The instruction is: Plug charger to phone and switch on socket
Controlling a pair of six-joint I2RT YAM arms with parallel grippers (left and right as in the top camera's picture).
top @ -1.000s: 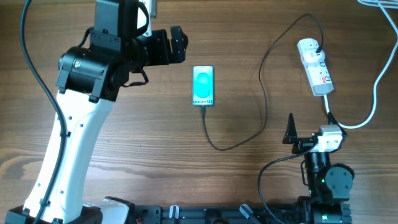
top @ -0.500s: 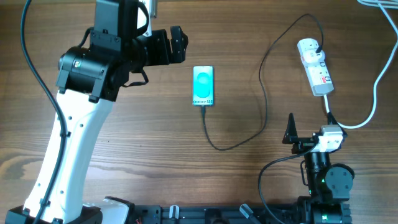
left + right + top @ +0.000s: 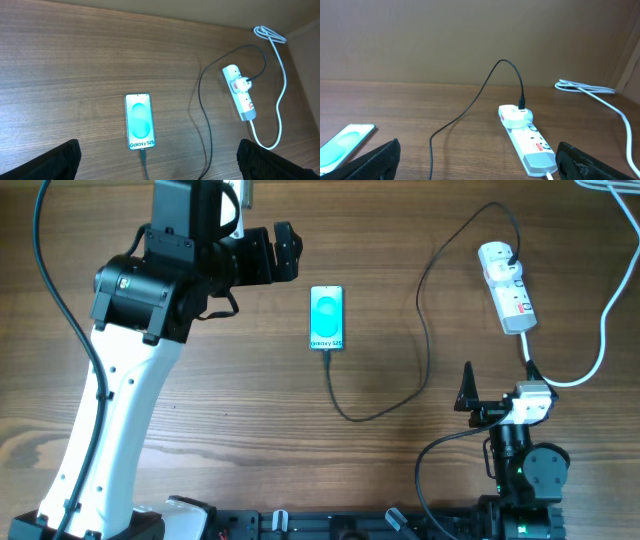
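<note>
Surface [image 3: 250, 440]: nothing on it has shifted over the last second. All three overhead looks match.

Arms: both are holding station. My left gripper [image 3: 160, 165] hangs released above the surface, fingers spread wide, with nothing between them and the phone lying just below it. My right gripper [image 3: 480, 162] is also released and empty, parked low at the near edge and facing the socket.

Socket [image 3: 507, 287]: lies at the far right of the surface at a slant. Its white cord [image 3: 600, 350] loops off to the right. A white plug [image 3: 513, 255] sits in its far end. I can't read the switch position from here.

Phone [image 3: 327, 318]: lies flat near the middle of the surface with its screen lit teal. It is well apart from the socket.

Charger [image 3: 425, 330]: the thin black cable runs from the socket in a long curve to the phone's near edge. The tip [image 3: 142, 152] appears to be seated there.

Reading: the stillness suggests a pause between steps. The plugging looks done and the switch is probably what's left. The right gripper is the nearer one for that press.
</note>
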